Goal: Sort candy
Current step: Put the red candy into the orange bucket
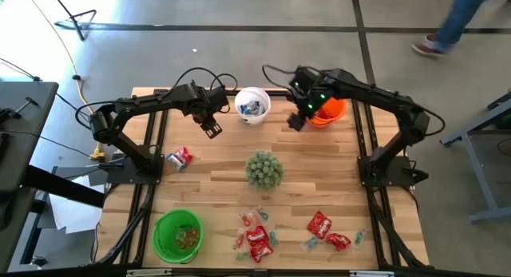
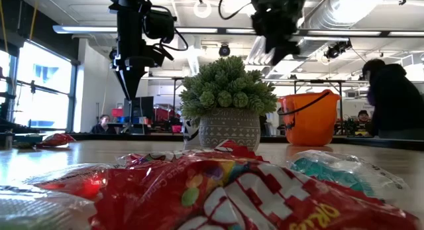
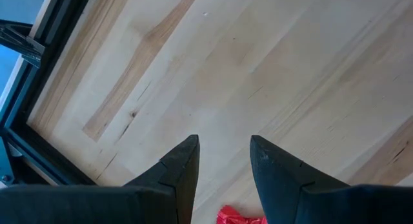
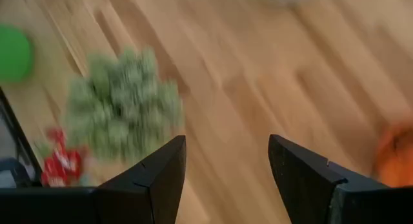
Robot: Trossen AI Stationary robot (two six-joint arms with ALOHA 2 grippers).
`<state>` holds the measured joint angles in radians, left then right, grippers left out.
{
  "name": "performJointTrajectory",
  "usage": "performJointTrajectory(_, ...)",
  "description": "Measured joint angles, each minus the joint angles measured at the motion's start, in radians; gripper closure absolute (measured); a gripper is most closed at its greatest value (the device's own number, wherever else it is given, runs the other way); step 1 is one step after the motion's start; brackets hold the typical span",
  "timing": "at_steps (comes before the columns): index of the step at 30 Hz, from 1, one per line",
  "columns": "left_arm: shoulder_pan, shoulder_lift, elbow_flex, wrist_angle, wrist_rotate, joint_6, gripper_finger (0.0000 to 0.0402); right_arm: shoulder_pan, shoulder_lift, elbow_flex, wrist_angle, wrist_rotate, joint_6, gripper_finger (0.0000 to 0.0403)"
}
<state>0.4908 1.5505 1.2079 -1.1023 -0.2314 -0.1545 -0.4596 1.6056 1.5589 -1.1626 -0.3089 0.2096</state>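
Both arms are up at the far end of the table right now. The right gripper (image 1: 297, 121) hangs just beside the orange bucket (image 1: 329, 112), fingers spread wide and empty. The left gripper (image 1: 212, 130) hovers near the white bucket (image 1: 252, 104), fingers parted, gripping nothing. Most of the candy (image 1: 257, 237) is scattered along the near edge by the green bucket (image 1: 178, 235), with one red packet (image 1: 180, 158) off on the left side.

The only lettering stands on the red candy packet (image 2: 218, 197) lying closest in the low view: large white letters, cut off and seen at a slant, too partial to read. Smaller yellow letters on the same packet read "ORIG…".
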Motion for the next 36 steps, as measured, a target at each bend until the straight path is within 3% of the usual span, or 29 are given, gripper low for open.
performJointTrajectory(4,0.0,0.0,0.0,0.0,0.0,0.004,0.0277,0.091,-0.055,-0.001,-0.165,0.072,0.077,0.0187)
performJointTrajectory(11,0.0,0.0,0.0,0.0,0.0,0.044,0.0277,0.337,-0.096,-0.003,-0.293,0.088,0.338,0.0187)
performJointTrajectory(21,0.0,0.0,0.0,0.0,0.001,0.098,0.0277,0.739,-0.097,-0.004,-0.332,0.093,0.762,0.0187)
performJointTrajectory(28,0.0,0.0,0.0,-0.001,0.07,0.1,0.0277,0.922,-0.095,-0.004,-0.333,0.163,1.041,0.0187)
performJointTrajectory(36,-0.001,0.0,0.0,-0.042,0.076,0.107,0.0277,1.103,-0.043,-0.004,-0.328,0.141,1.275,0.0187)
